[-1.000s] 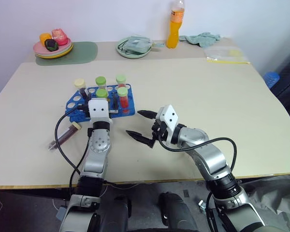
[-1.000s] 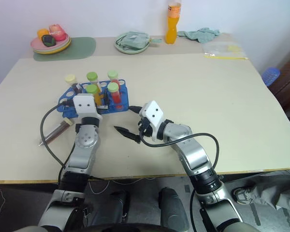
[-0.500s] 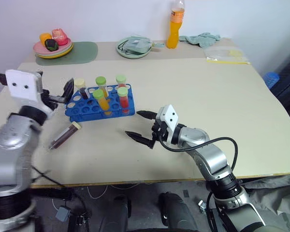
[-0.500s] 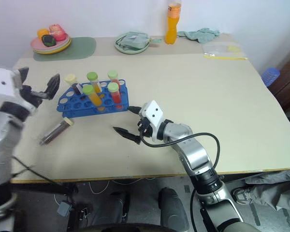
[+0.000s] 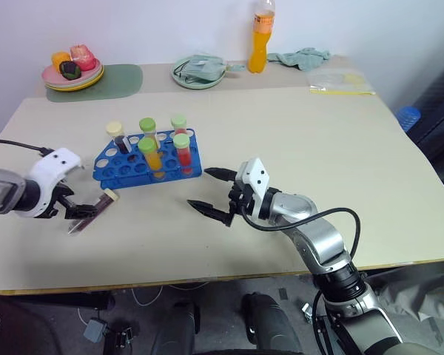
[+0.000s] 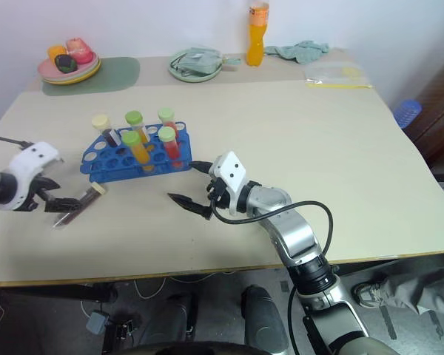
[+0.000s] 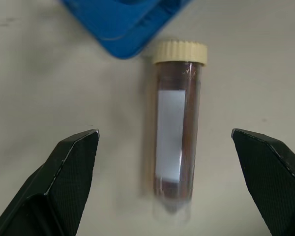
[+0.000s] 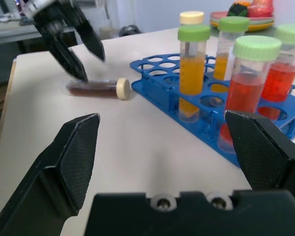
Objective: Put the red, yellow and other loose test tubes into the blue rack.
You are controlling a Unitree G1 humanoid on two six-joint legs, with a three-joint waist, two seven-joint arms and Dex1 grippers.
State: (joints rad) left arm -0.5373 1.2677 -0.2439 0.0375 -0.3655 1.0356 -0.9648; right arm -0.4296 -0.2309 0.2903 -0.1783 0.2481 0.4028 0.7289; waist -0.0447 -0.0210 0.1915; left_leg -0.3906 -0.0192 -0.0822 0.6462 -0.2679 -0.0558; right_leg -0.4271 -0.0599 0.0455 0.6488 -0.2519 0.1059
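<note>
One loose tube (image 7: 176, 132) lies on its side on the counter (image 5: 296, 140) just beside the near left corner of the blue rack (image 5: 126, 166): clear plastic, dark maroon liquid, a cream ribbed cap and a white label strip, its cap end towards the rack. The left pincer (image 5: 69, 212) hangs over its far end with fingers spread wide to either side and gripping nothing, while the right pincer (image 5: 211, 194) sits equally wide open and empty on the rack's other side. Five capped tubes stand in the rack, four green-capped with yellow or red liquid and one cream-capped with dark liquid; in the head views the lying tube's middle is partly hidden behind one of the left pincer's fingers.
</note>
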